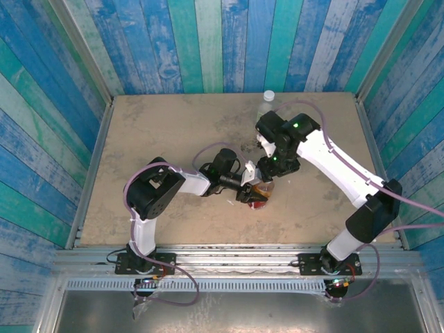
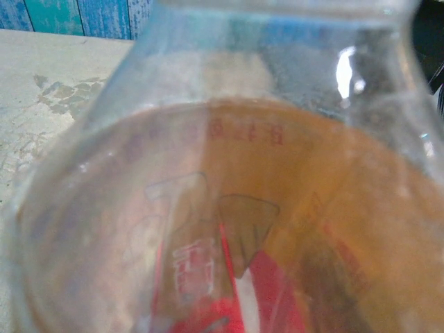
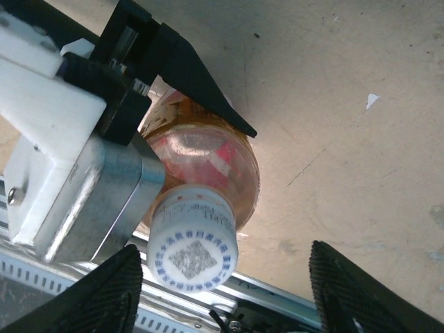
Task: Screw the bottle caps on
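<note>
left claw [image 1: 248,190] pinches amber bottle [image 3: 215,159] mid-table; white cap [image 3: 194,243] sits on its neck. right claw [image 3: 223,267] spread, flanking cap. open table [image 1: 152,132] around.

Glossy clear plastic bottle [image 3: 208,156], matt white cap [image 3: 193,251], rough mottled tabletop [image 1: 159,132]

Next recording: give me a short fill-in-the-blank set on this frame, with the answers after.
1. The left gripper grips the amber bottle, whose label is ___.
2. The right gripper has its jaws ___ either side of the white cap.
3. The pale bottle stands beside the ___ arm.
Missing: red; open; right.
</note>
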